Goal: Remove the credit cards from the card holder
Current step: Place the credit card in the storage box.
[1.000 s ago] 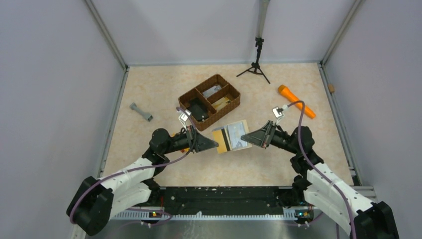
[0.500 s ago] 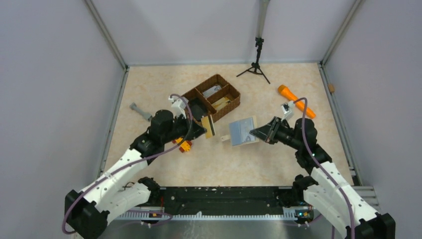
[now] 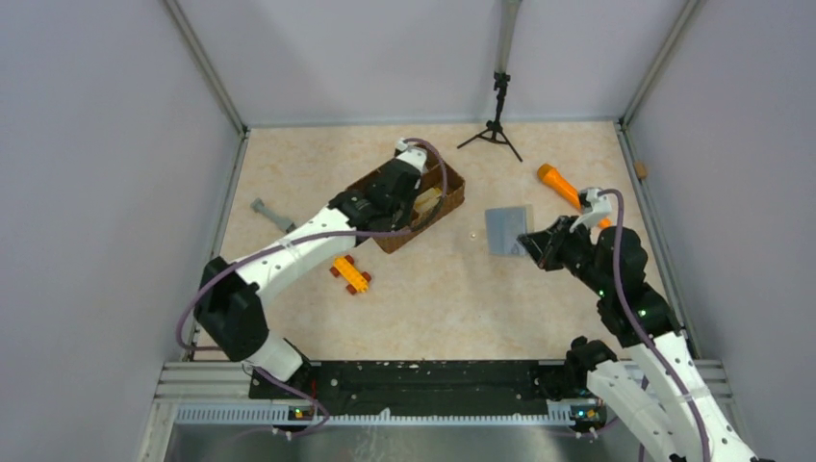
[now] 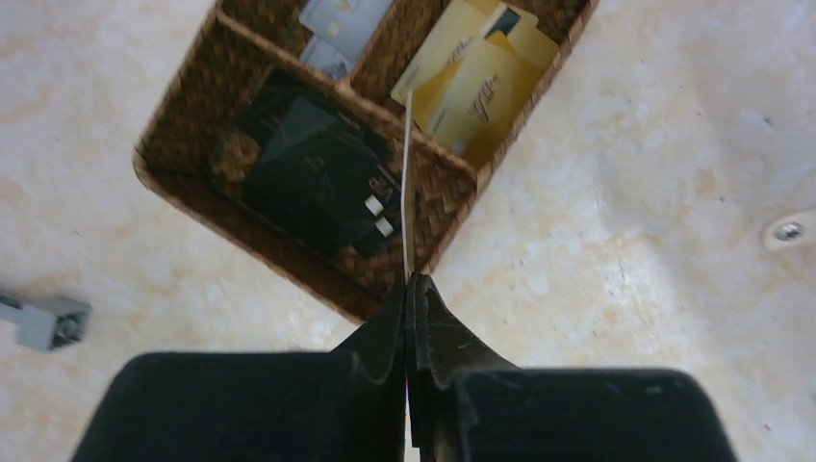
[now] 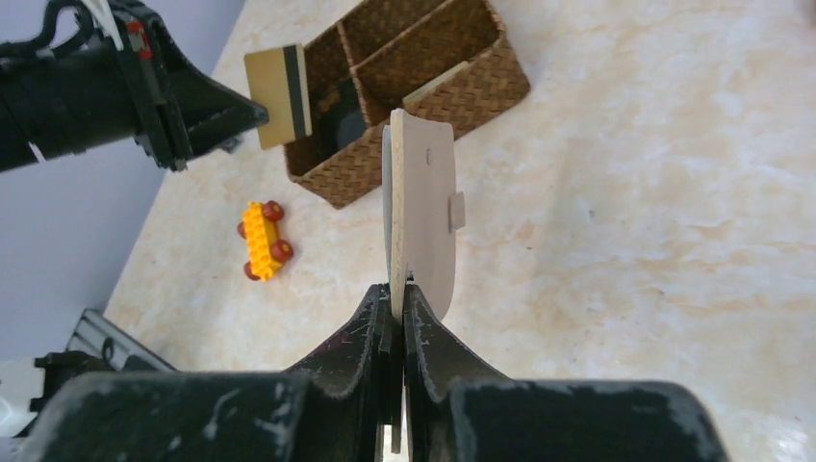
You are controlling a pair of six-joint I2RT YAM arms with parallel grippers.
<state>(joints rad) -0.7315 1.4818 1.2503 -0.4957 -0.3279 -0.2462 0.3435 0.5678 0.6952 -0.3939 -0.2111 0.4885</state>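
One card (image 5: 279, 94): out of the holder, pinched edge-on in the closed left hand (image 4: 411, 281) above the basket (image 5: 471, 101).
Basket: tan cards (image 4: 476, 82) already lie inside.
Right of basket: right hand (image 5: 396, 289) clamps the card holder (image 5: 423, 221); cannot tell whether any cards remain inside.
Change: left hand has swung from beside the basket to over it.

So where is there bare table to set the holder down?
Widest: the near middle, from the toy car across to below the held holder. Also the far-left corner beyond the grey piece. Crowded: the tray, the left gripper holding a card over it, and around the flashlight.
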